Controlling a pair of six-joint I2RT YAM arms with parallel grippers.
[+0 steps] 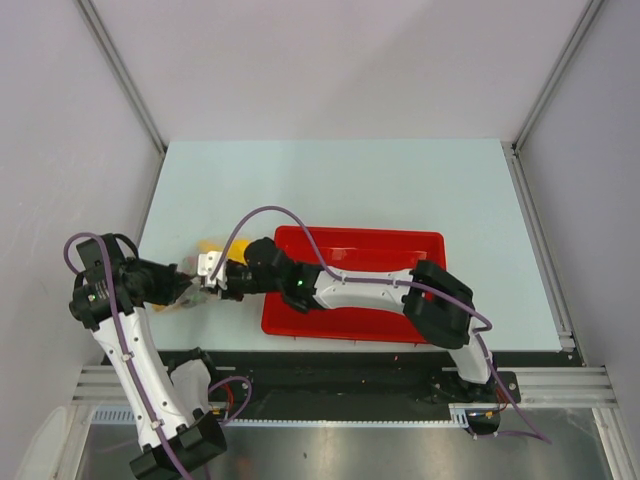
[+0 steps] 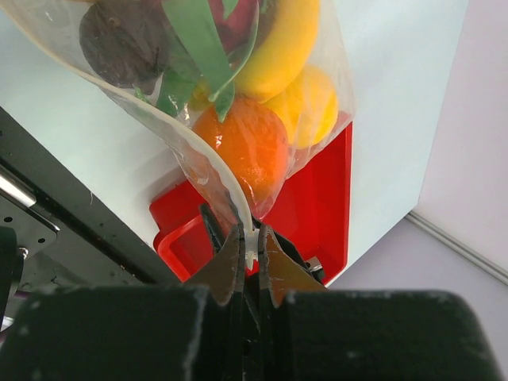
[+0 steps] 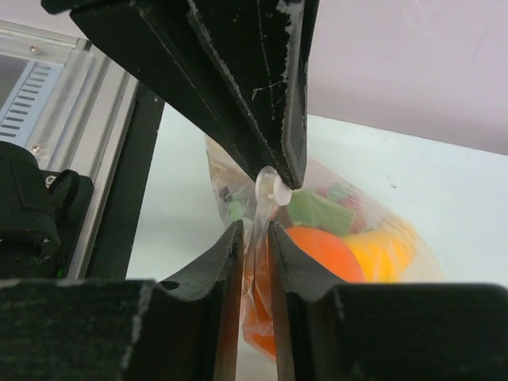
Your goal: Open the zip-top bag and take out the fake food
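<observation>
Left hand (image 2: pixel 251 238) pressed together, pinching the top edge of the zip-top bag (image 2: pixel 202 163). Right hand (image 3: pixel 255 232) still partly open around a fold of the same clear film right beside the left hand's fingers; the two hands almost touch. Top view: both hands meet off the left side of the red tray (image 1: pixel 400 245), near the front-left of the surface (image 1: pixel 330 190), with the bag between them and mostly hidden by them. Fake food (image 2: pixel 298 107) is all inside the bag: orange (image 2: pixel 252 147) nearest the pinch, yellow banana (image 2: pixel 282 48) and another yellow fruit next to it, dark round fruit (image 2: pixel 119 40) and green leaf bits further in. Can't tell if the zip is parted, or if the bag rests on the surface or hangs clear of it.
</observation>
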